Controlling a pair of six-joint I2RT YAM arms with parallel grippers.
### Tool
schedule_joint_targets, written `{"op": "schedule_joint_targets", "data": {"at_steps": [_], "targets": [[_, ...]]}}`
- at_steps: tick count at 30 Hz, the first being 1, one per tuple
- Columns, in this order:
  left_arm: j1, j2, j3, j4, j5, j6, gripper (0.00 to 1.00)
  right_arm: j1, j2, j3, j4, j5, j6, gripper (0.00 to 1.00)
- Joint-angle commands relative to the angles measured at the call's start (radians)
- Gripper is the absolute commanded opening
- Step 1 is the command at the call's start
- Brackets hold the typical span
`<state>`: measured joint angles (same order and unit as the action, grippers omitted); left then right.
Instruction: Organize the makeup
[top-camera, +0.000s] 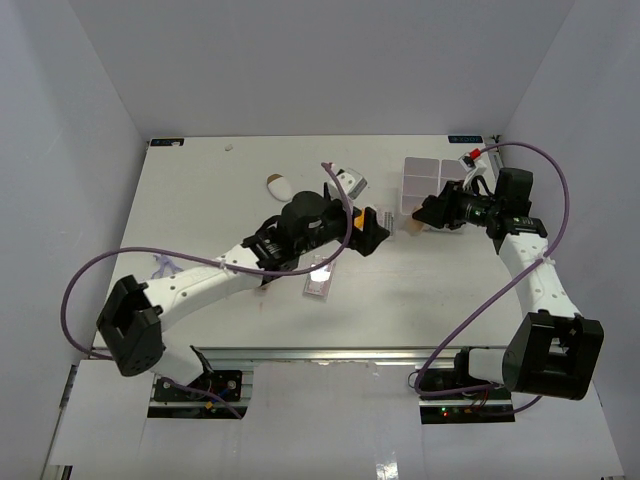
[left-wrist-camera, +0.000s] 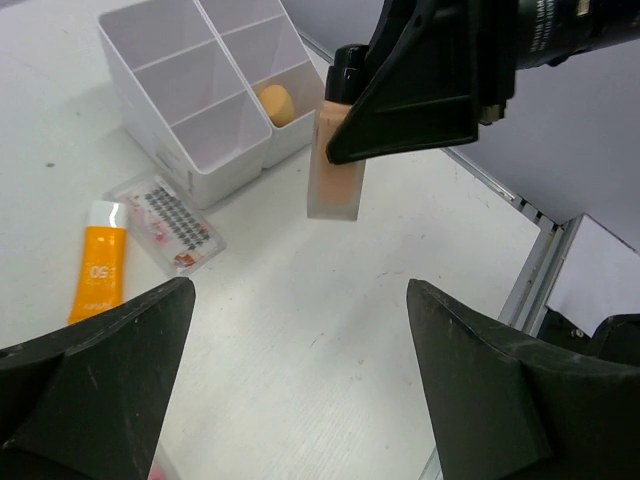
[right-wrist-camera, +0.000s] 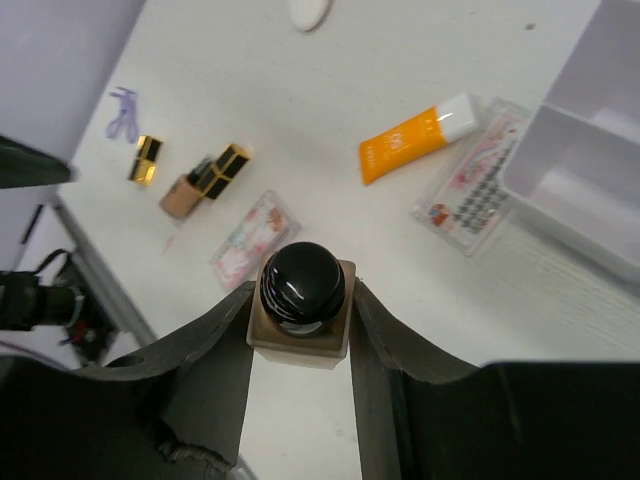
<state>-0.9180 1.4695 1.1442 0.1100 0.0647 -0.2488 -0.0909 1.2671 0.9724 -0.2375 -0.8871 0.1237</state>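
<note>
Tan bottle (left-wrist-camera: 335, 165): frosted, square-sided body with a glossy round black cap, upright just beside the white compartment box (left-wrist-camera: 215, 170). The right gripper (right-wrist-camera: 300, 330) pinches it at the shoulder, one matte dark finger on each flat side. A tan egg-shaped sponge (left-wrist-camera: 277, 103) lies in a box compartment. On the table are an orange tube (left-wrist-camera: 100, 270) and a flat clear palette (left-wrist-camera: 165, 222). The left gripper (left-wrist-camera: 300, 300) is spread wide, holding nothing, well apart from the bottle.
</note>
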Motion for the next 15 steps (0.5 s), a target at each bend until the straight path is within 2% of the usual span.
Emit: {"op": "schedule_joint_targets", "data": {"at_steps": [1,4,7,11,15], "targets": [[0.008,-0.18,-0.053,-0.182,-0.062,0.092,0.98,-0.012,-0.02,0.061,0.016,0.187,-0.177,0.08],[0.011,-0.312,-0.145,-0.27,-0.132,0.138,0.98,-0.014,-0.022,0.058,0.088,0.369,-0.223,0.08],[0.014,-0.423,-0.244,-0.306,-0.171,0.162,0.98,-0.015,-0.006,0.045,0.179,0.472,-0.225,0.08],[0.016,-0.526,-0.351,-0.306,-0.217,0.171,0.98,-0.015,0.051,0.069,0.259,0.563,-0.224,0.08],[0.015,-0.583,-0.385,-0.323,-0.266,0.177,0.98,-0.015,0.116,0.105,0.305,0.626,-0.222,0.08]]}}
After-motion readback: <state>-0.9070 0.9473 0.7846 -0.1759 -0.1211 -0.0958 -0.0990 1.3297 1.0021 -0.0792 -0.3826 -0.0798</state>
